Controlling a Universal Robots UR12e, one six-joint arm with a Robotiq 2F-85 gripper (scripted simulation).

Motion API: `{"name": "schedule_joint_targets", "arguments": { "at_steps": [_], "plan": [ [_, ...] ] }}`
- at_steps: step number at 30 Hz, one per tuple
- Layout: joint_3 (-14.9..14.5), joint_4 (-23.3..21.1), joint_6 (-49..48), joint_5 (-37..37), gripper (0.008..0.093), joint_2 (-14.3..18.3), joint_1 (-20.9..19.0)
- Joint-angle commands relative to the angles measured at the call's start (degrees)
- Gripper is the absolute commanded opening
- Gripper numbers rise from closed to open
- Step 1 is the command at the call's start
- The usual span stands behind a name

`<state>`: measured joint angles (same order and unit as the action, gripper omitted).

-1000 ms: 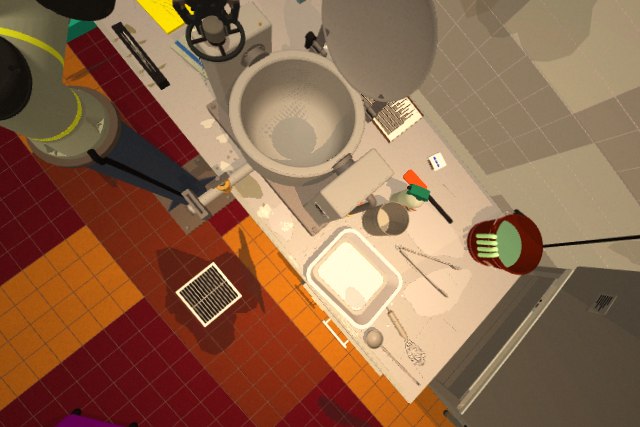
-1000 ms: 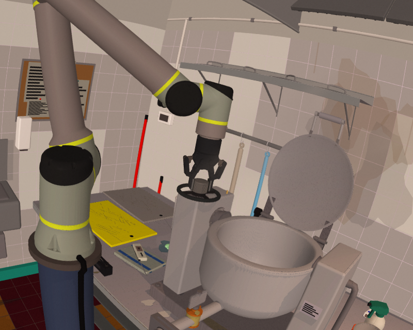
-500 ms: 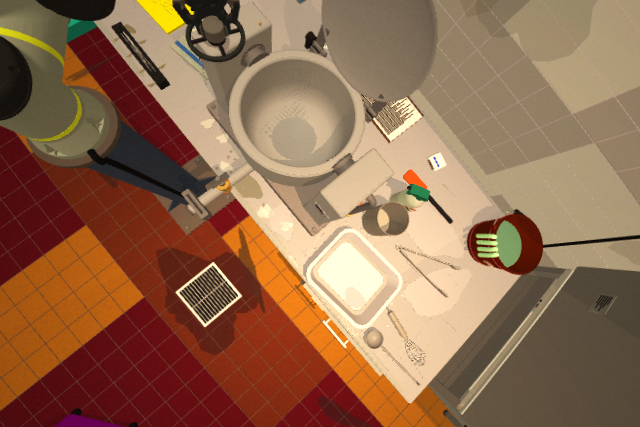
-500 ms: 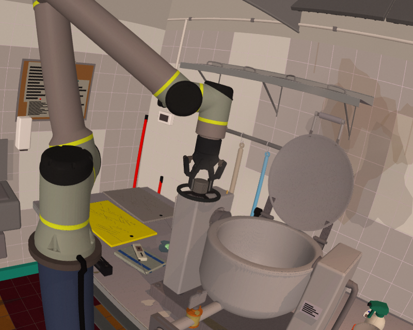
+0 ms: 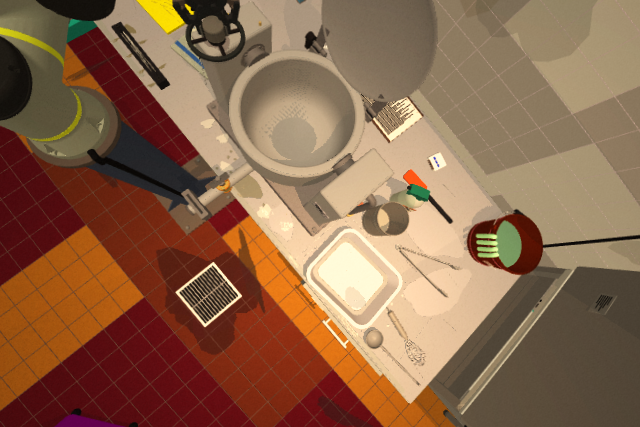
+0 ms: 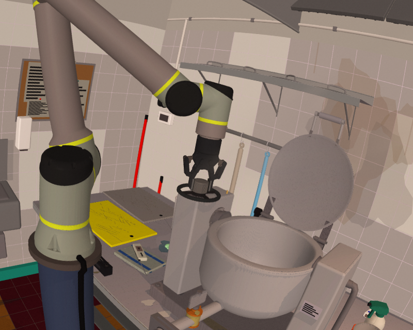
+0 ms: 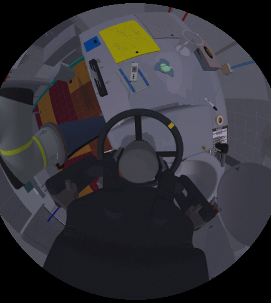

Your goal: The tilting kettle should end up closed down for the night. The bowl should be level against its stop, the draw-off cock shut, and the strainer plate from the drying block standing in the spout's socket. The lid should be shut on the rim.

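Observation:
The tilting kettle's bowl (image 5: pixel 295 112) (image 6: pixel 262 263) sits between two pedestals on the counter, its mouth facing up and empty. Its round lid (image 5: pixel 379 22) (image 6: pixel 310 181) stands raised on the hinge behind the bowl. On top of the left pedestal (image 6: pixel 194 238) is a black handwheel (image 5: pixel 215 40) (image 6: pixel 199 192) (image 7: pixel 140 146), and my gripper (image 5: pixel 213 25) (image 6: pixel 201 185) (image 7: pixel 137 165) is closed around the grey hub knob at its centre. A pipe with an orange fitting (image 5: pixel 223 185) (image 6: pixel 194 314) sticks out at the kettle's front. A printed sheet (image 5: pixel 397 117) lies right of the bowl.
A white tub (image 5: pixel 353 276) sits on the counter's near side, with a metal cup (image 5: pixel 386 219), spray bottle (image 5: pixel 411 198), tongs (image 5: pixel 426 263) and whisk (image 5: pixel 408 338) around it. A red bucket (image 5: pixel 505 244) stands at the right. A yellow board (image 6: pixel 119 222) lies left of the pedestal.

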<state>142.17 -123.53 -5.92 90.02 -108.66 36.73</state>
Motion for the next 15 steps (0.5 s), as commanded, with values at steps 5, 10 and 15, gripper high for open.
{"name": "schedule_joint_targets", "arguments": {
  "at_steps": [5,10,15],
  "plan": [
    [0.0,-0.1,0.1,0.0,0.0640,0.0,0.0],
    [0.0,-0.1,0.1,0.0,0.0740,0.0,0.0],
    [0.0,-0.1,0.1,0.0,0.0780,0.0,0.0]
  ]
}}
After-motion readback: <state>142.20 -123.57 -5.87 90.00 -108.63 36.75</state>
